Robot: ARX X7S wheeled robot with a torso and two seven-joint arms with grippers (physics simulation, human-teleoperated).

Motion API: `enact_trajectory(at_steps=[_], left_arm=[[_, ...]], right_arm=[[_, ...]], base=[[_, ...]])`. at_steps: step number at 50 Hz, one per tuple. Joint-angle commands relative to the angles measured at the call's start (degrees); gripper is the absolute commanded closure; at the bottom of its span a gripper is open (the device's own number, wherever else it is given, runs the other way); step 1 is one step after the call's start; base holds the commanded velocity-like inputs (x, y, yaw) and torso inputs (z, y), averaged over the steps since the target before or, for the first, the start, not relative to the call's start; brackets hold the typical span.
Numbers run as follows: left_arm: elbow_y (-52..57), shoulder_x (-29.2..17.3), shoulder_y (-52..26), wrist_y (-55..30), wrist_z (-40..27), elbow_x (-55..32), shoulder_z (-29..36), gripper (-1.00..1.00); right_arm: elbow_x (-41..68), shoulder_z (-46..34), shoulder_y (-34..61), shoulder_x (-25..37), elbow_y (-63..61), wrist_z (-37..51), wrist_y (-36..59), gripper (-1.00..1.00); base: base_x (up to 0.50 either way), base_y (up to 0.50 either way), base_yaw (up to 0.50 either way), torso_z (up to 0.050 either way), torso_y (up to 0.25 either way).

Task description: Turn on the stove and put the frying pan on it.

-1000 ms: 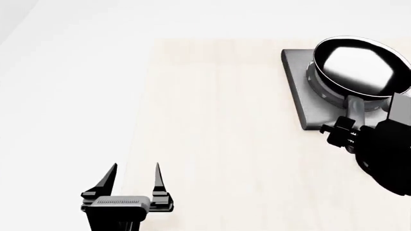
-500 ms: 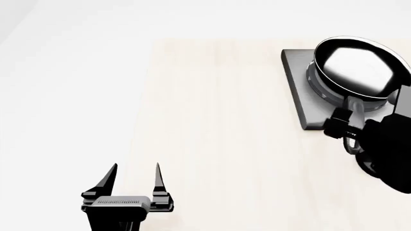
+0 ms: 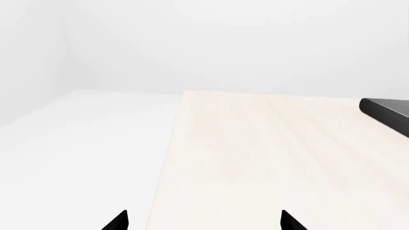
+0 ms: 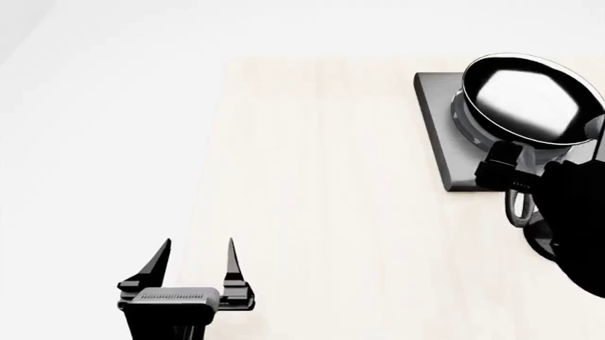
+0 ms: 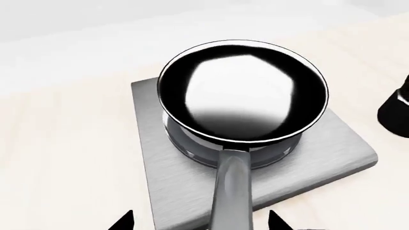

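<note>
Pale wooden tabletop (image 4: 312, 177) against blank white surroundings. Frying pan (image 5: 243, 91) seated on ring burner of stove (image 5: 160, 158), handle jutting toward right gripper (image 5: 201, 221), fingers spread either side, not pinching. Left gripper (image 4: 194, 265) idle, well apart, fingers spread, empty. Black object (image 5: 396, 108) beside stove.

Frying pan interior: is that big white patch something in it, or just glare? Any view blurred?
Glare: in the right wrist view the frying pan shows a soft white reflection on glossy black, nothing inside; the head view shows the same sheen. The right wrist view is slightly blurred; the left wrist view is pale and nearly shadowless.
</note>
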Motion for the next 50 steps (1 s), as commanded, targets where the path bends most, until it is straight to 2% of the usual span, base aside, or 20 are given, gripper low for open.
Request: enact_trajectory(at_steps=[1,15,50], left_arm=[[2.5,-0.7,0.2,-1.0,-0.7,-0.5,-0.2,-1.0],[12.7,-3.1,1.0,-5.9,-3.4,-1.8,-1.0,-1.0],[31.8,-7.9,2.7,-11.7,-8.6,-2.6,-3.3,-1.0]], right_arm=[[-3.3,-0.7,-4.1,0.4,-8.0,-0.9,-4.1,-1.0],[-10.4,-5.2,-8.8,0.7,-19.6,-4.2,-11.4,-1.0],[-12.1,-9.6,-8.2,1.4,-40.5,-0.4,-13.9,-1.0]], base=[[0.0,0.0,0.0,0.0,0.0],[0.0,0.0,0.0,0.0,0.0],[0.0,0.0,0.0,0.0,0.0]])
